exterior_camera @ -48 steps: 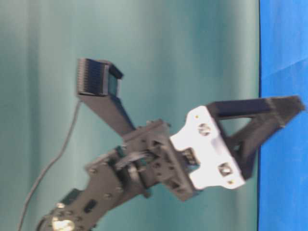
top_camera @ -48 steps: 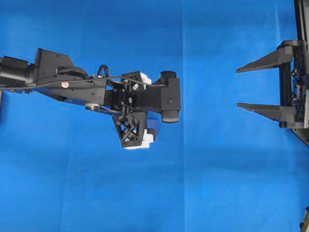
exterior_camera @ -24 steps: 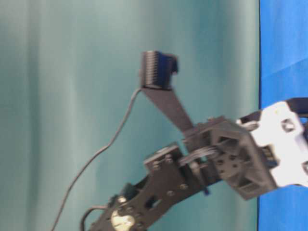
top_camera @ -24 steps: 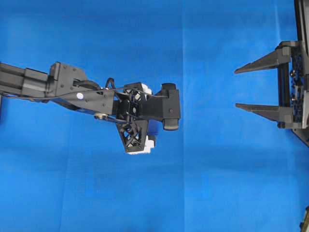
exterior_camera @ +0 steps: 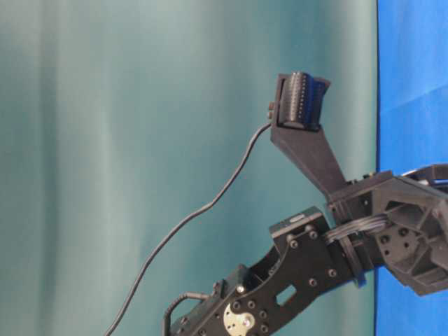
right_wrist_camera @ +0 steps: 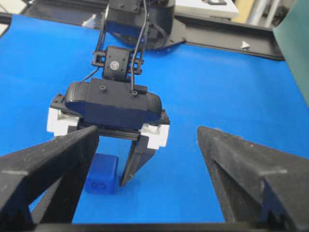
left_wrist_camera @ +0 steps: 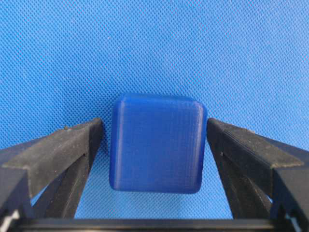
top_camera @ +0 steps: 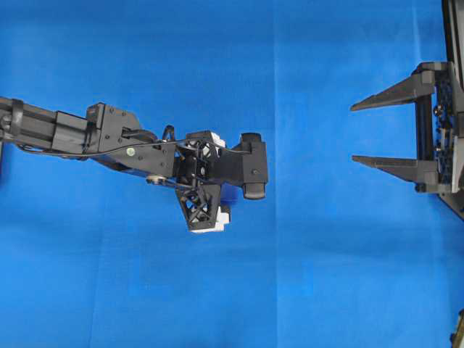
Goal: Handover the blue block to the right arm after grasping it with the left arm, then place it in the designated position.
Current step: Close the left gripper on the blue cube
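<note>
The blue block lies on the blue cloth between the two black fingers of my left gripper. A narrow gap shows on each side of it, so the gripper is open around it. In the overhead view the left gripper points down at the cloth left of centre and hides part of the block. In the right wrist view the block sits beside one left finger. My right gripper is open and empty at the right edge, facing the left gripper.
Blue cloth covers the table. A black frame rail runs along the far edge behind the left arm's base. In the table-level view the left arm's wrist stands before a green backdrop.
The left arm has come down toward the cloth, bringing its open fingers to either side of the block. The right arm has not moved.
</note>
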